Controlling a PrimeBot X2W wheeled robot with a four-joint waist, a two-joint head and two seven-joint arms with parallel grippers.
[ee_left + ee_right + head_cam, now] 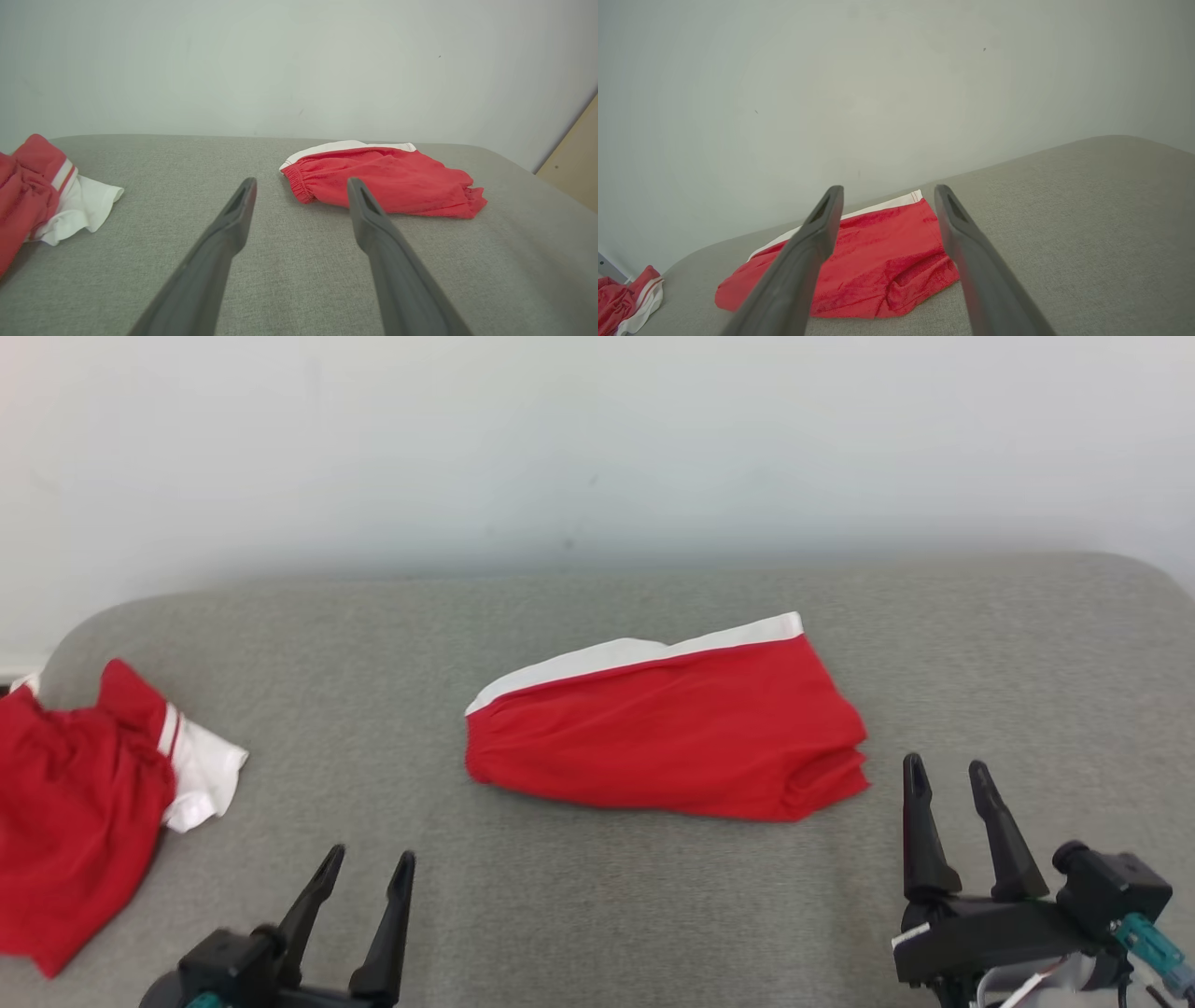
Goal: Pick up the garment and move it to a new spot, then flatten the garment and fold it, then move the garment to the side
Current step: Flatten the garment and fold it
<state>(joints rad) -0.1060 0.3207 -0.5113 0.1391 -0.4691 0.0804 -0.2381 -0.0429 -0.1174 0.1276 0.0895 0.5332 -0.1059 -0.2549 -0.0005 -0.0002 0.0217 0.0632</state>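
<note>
The red garment [667,737] lay in the middle of the grey padded top [597,905]. It was loosely doubled over and rumpled. Its white band [644,653] ran along the far edge, and its loose ends were bunched at the right side. Nothing touched it.

The right gripper [945,765] was just beside the garment's right end, a little nearer to the robot. Its two dark fingers were spread wide apart and held nothing. The left gripper [371,854] was down at the front left, further from the garment. Its fingers were wide apart too, and it held nothing.

Far off at the left edge lay another red and white cloth [75,803], all crumpled up. It was well apart from the middle one. Behind it all was a plain pale wall [597,448].

It looked like the flattening and the folding were still to be done, because the garment lay rumpled and only loosely doubled over. After that would come the last bit: moving it to the side. The fold could come undone if only one corner got lifted.
</note>
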